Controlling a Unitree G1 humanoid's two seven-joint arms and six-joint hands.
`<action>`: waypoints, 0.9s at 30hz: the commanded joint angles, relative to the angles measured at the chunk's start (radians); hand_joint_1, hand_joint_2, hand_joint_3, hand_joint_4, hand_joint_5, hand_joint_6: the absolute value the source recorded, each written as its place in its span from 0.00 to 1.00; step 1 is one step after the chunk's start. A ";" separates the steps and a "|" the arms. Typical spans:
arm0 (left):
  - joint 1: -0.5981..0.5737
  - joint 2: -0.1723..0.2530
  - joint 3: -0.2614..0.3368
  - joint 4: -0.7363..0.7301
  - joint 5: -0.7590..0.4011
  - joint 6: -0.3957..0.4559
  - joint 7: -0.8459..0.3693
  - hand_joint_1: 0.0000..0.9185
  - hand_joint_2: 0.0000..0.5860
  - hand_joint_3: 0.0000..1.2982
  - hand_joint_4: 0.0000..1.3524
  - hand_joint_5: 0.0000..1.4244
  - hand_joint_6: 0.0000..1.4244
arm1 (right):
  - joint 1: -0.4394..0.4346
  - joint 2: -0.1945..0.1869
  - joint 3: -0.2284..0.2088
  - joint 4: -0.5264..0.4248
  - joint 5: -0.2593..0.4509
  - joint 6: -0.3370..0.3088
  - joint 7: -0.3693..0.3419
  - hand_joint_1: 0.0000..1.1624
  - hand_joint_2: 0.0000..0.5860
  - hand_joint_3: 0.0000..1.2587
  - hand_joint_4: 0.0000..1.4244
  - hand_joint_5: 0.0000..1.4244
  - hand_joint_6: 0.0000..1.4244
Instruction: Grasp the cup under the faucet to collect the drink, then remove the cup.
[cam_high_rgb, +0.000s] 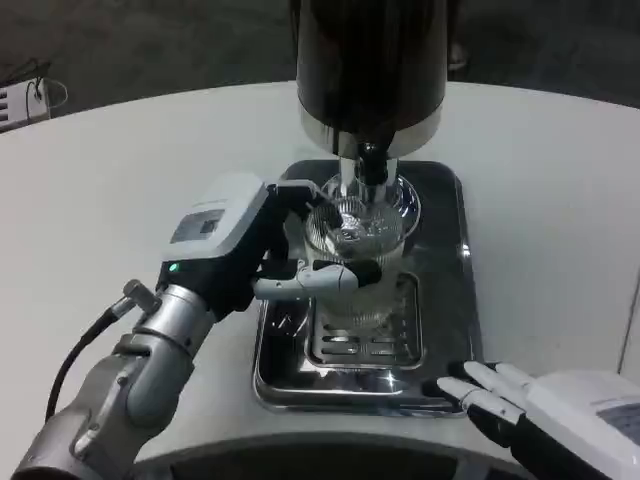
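Nearest me, at the table's (560, 180) front edge on the right, the right hand (560, 415) rests just off the front right corner of the metal tray (462, 250). Its fingers are stretched out and apart, pointing left toward the tray rim, and it holds nothing.

A little further in, the left forearm (130, 380) comes up from the front left, a black cable (75, 355) looping beside its wrist. The left hand (235, 240) reaches in from the tray's left side and grips the cup (352, 240), with the thumb wrapped across the front of the glass and the fingers behind, partly hidden.

The cup is clear, ribbed glass, standing upright on the slotted drip grate (365, 340) in the middle of the tray. I cannot tell how much drink is in it.

Directly above the cup's mouth hangs the faucet (372, 165), and behind it, at the tray's far edge, rises the dark dispenser (370, 60) with its shiny silver band.
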 joint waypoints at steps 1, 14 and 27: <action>-0.024 0.011 -0.005 0.011 -0.018 -0.033 -0.010 0.19 0.07 0.45 0.40 0.64 0.88 | 0.003 -0.015 0.017 -0.014 0.006 0.023 -0.012 0.53 0.75 0.07 0.00 0.00 0.05; -0.034 0.030 0.001 0.029 -0.060 -0.113 -0.030 0.13 0.02 0.32 0.23 0.45 0.75 | -0.006 -0.034 0.071 -0.014 -0.026 0.083 -0.021 0.53 0.75 0.07 0.00 0.01 0.05; 0.057 0.108 0.069 -0.068 -0.142 -0.150 -0.075 0.13 0.02 0.31 0.21 0.43 0.73 | -0.024 -0.016 0.130 -0.014 -0.088 0.103 -0.028 0.54 0.73 0.07 0.00 0.01 0.06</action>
